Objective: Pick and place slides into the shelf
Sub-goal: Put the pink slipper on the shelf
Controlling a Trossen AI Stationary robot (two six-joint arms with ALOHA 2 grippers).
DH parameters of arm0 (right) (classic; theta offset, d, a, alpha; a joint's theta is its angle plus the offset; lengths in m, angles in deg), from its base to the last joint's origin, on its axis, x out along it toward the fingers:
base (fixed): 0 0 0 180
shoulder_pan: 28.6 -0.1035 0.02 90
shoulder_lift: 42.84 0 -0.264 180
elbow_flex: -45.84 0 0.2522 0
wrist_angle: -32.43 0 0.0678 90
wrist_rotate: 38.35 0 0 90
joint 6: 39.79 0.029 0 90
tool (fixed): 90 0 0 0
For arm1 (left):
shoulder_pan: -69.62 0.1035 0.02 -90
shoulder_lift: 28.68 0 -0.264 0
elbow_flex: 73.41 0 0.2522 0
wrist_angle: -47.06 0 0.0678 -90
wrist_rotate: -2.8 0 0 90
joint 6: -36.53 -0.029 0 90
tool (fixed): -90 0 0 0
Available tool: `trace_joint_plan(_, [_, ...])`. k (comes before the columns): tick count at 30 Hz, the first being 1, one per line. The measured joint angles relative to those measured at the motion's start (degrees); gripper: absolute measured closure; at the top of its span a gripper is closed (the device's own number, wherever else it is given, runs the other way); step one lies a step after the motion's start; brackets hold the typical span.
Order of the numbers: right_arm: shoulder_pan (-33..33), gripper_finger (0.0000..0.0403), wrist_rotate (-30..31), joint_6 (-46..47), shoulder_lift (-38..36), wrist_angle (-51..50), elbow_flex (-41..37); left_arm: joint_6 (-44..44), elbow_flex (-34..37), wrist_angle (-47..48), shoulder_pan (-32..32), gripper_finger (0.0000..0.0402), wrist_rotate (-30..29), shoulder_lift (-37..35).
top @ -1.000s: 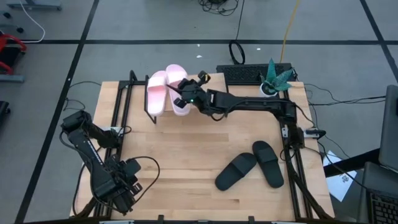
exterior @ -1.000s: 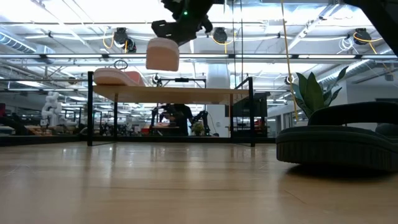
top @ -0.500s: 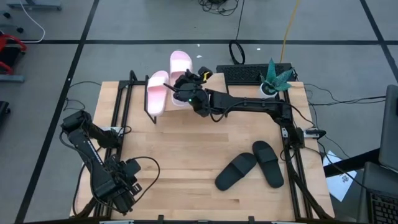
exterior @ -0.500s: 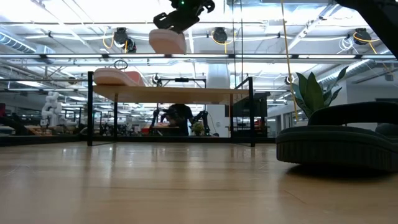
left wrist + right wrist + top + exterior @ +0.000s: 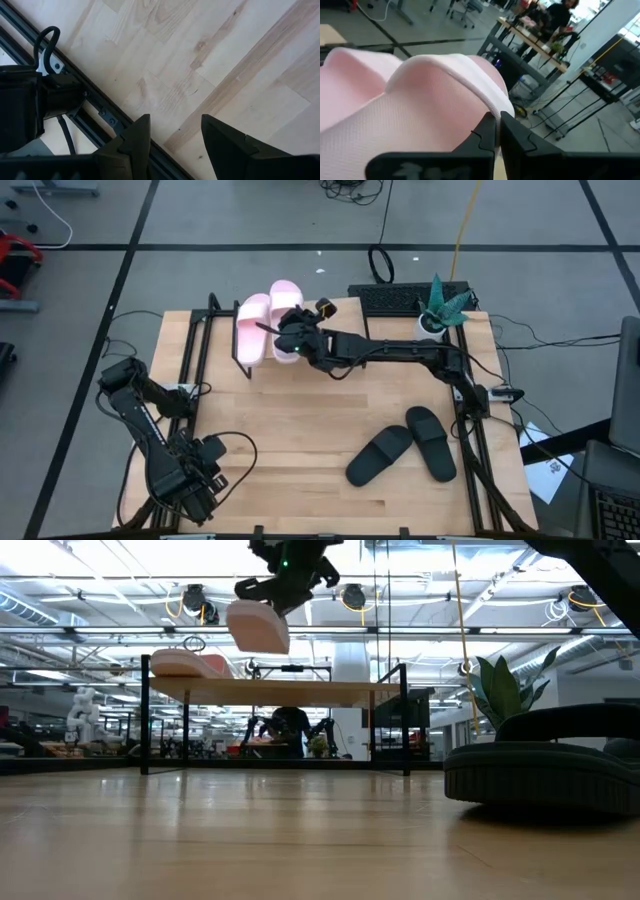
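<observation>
One pale pink slide [image 5: 253, 326] lies flat on the left end of the shelf [image 5: 330, 690], where the low view also shows this slide [image 5: 186, 662]. My right gripper [image 5: 294, 343] is shut on the second pink slide [image 5: 285, 308], which hangs in the air above the shelf top [image 5: 258, 627]. The two black slides [image 5: 380, 455] [image 5: 430, 442] lie soles down on the table's near right part. My left gripper [image 5: 172, 137] is open and waits low over the near left edge of the table [image 5: 200, 480]. My right gripper pinches the pink slide's wide strap at its edge [image 5: 487, 107] between its two shut fingers [image 5: 486, 134]. It comes from above, slanting in from the table's right. The slide is lifted clear above the shelf top and tilted, hanging below the gripper [image 5: 285, 570].
A potted plant [image 5: 440, 308] and a keyboard [image 5: 395, 300] stand at the far right corner. Black frame rails run along the table's left [image 5: 100, 112] and right [image 5: 470, 430] sides. To the right of the resting pink slide, bare shelf top [image 5: 350, 690] shows.
My right gripper first carried the pink slide up and toward the far edge. It then came back down a little toward the near edge. The slide was held nearly level half a second ago. Now it tilts above the shelf, beside the resting pink slide.
</observation>
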Motion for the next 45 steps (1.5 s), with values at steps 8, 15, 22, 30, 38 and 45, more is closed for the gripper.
trace_joint_plan(8, [0.6, 0.0400, -2.6, 4.8, 1.6, -1.5, 0.0, 0.0, 0.0, 0.0, 0.0, 0.0229, 0.0, 0.0])
trace_joint_plan(15, [0.9, 0.0401, -3.5, 6.4, 3.3, -3.3, 0.0, 0.0, 0.0, 0.0, 0.0, 0.0229, 0.0, 0.0])
trace_joint_plan(22, [0.9, 0.0401, -5.9, 10.3, 3.5, -5.4, 0.0, 0.0, 0.0, 0.0, 0.0, 0.0229, 0.0, 0.0])
trace_joint_plan(30, [1.5, 0.0402, -7.5, 13.0, 3.5, -6.4, 0.0, 0.0, 0.0, 0.0, 0.0, 0.0229, 0.0, 0.0])
trace_joint_plan(38, [2.7, 0.0402, -8.6, 14.1, 3.5, -7.5, 0.0, 0.0, 0.0, 0.0, 0.0, 0.0229, 0.0, 0.0])
trace_joint_plan(45, [3.0, 0.0402, -8.7, 14.9, 3.5, -7.6, 0.0, 0.0, 0.0, 0.0, 0.0, 0.0229, 0.0, 0.0])
